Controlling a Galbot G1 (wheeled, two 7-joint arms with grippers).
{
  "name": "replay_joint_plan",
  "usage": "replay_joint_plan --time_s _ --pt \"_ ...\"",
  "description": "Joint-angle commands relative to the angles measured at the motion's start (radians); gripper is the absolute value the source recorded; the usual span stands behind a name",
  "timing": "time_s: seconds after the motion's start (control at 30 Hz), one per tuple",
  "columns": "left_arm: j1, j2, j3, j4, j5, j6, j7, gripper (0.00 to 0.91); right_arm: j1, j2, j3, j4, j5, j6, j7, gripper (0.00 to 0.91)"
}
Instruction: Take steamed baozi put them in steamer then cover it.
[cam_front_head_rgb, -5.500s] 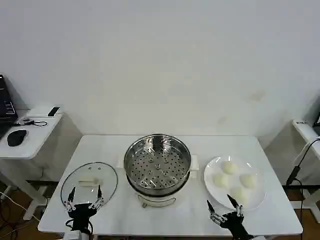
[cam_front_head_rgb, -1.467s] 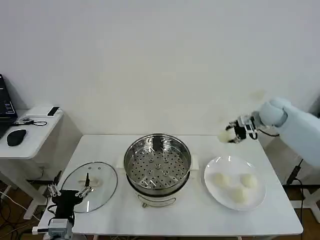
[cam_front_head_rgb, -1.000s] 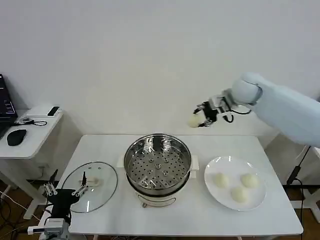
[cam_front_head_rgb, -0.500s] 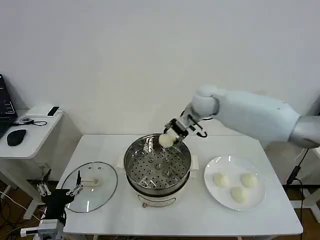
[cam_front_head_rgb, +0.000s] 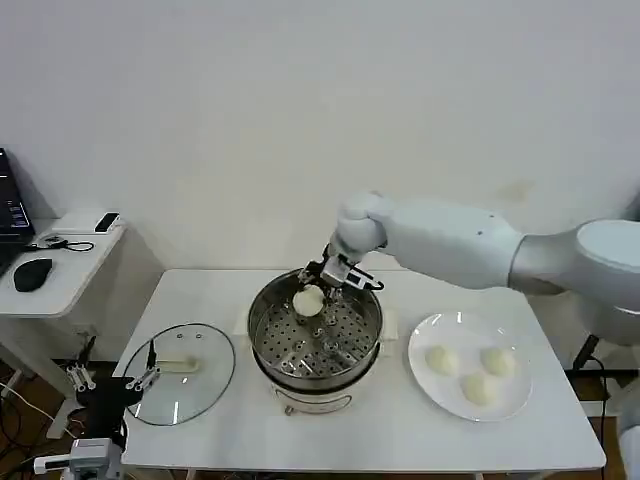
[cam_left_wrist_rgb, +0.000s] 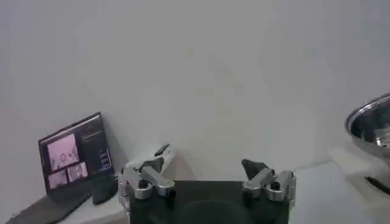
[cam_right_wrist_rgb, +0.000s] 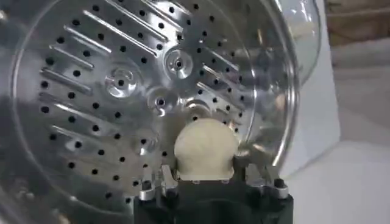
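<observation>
— What sits in the steamer (cam_front_head_rgb: 315, 335)?
— Its perforated tray (cam_right_wrist_rgb: 122, 91) lies bare. The right claw (cam_front_head_rgb: 318, 289) hangs above the tray's far side, closed around one baozi (cam_front_head_rgb: 308, 299) and holding it clear of the metal. From the right wrist, that bun (cam_right_wrist_rgb: 205, 149) sits between the fingers (cam_right_wrist_rgb: 164, 179) over the holes.
— And the plate (cam_front_head_rgb: 512, 399)?
— It stands on the worktop (cam_front_head_rgb: 400, 440) just right of the steamer and carries the other three buns (cam_front_head_rgb: 441, 358), (cam_front_head_rgb: 496, 359), (cam_front_head_rgb: 477, 388).
— The cover (cam_front_head_rgb: 180, 372)?
— It lies flat on the worktop left of the steamer, white handle up.
— The left claw (cam_front_head_rgb: 108, 381)?
— It waits high above the worktop's near-left corner by the cover's rim, spread wide and holding nothing.
</observation>
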Motion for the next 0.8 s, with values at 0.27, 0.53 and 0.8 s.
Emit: replay_joint_plan --time_s 0.27,0.53,0.8 --pt "-0.001 -0.001 -0.001 -0.001 -0.002 -0.001 0.0 0.907 -0.041 0.048 0.012 -0.093 -0.123 0.079 0.022 0.907" --pt "0.004 -0.003 0.0 -0.008 -0.002 0.0 0.0 0.907 0.048 0.011 -0.003 0.01 -0.047 0.063 0.026 0.907" --pt "0.001 0.006 0.009 -0.017 -0.011 0.002 0.004 0.907 0.241 -0.174 -0.053 0.247 0.228 -0.134 -0.016 0.907"
